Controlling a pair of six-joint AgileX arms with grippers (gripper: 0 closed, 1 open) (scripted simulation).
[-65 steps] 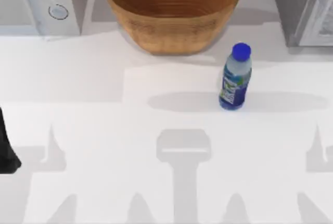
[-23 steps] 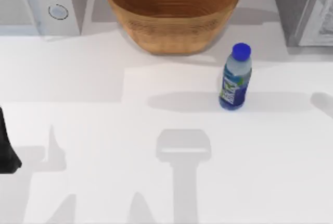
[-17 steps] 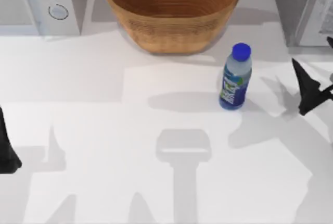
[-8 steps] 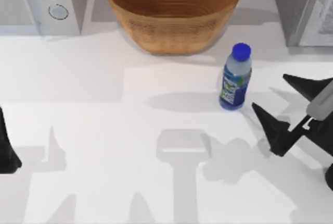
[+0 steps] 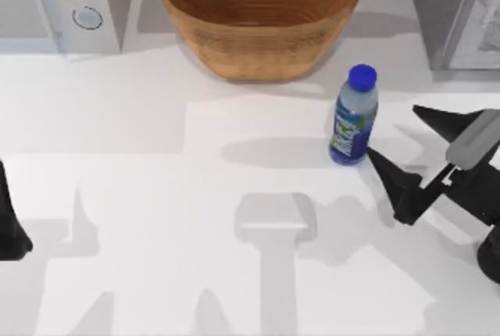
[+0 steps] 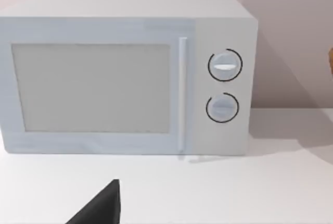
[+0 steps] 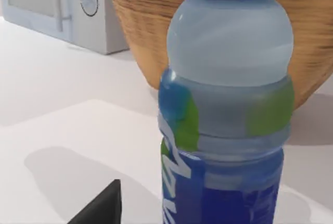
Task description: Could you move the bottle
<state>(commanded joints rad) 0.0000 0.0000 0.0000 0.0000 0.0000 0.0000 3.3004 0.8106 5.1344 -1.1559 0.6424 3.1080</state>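
The bottle (image 5: pixel 354 116) stands upright on the table (image 5: pixel 156 195), near the wicker bowl (image 5: pixel 260 19); your right gripper (image 5: pixel 406 137) sits just beside it with fingers spread wide, lined up to straddle it. You have open tabletop leftward; your left gripper (image 5: pixel 11 223) idles at the left edge

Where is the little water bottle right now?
The bottle stands upright on the table's right half in the top view, just in front of the wicker bowl, with the open right gripper beside it.
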